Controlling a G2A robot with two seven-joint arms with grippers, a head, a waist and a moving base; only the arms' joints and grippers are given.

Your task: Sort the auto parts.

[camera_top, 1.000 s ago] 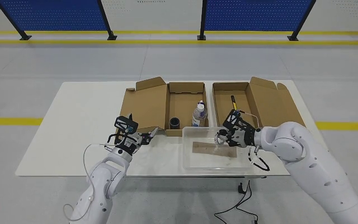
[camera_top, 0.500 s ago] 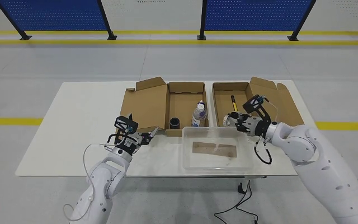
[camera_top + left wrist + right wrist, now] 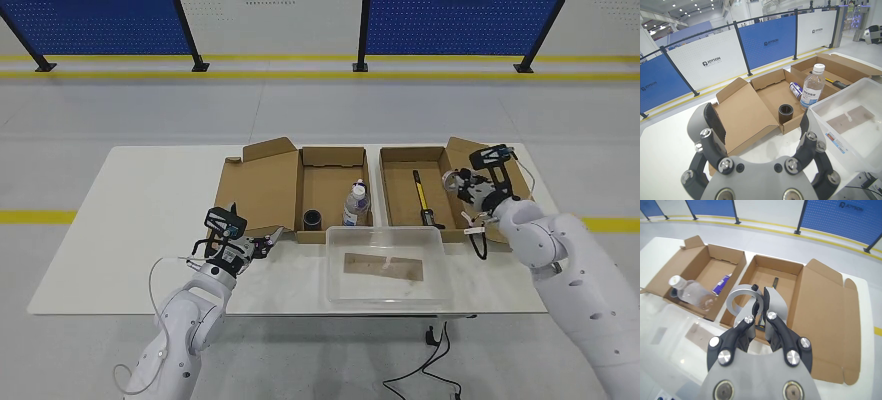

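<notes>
My right gripper (image 3: 761,300) is shut on a silver metal ring (image 3: 743,298) with a small set screw. It holds the ring in the air over the right cardboard box (image 3: 791,291), near that box's open flap (image 3: 490,185). A black and yellow tool (image 3: 422,197) lies inside this box. The left cardboard box (image 3: 333,165) holds a clear bottle (image 3: 356,203), a black cylinder (image 3: 312,218) and a purple spray can (image 3: 722,284). My left gripper (image 3: 758,115) stands open and empty near the left box's front corner, well above the table.
A clear plastic bin (image 3: 335,270) with a brown label on its floor sits at the table's front edge, in front of both boxes. Both boxes have their lids folded outward. The white table (image 3: 140,200) is bare to the left.
My right gripper has lifted the ring out of the clear bin and carried it back and to the right, over the right box. The left arm has kept still.
</notes>
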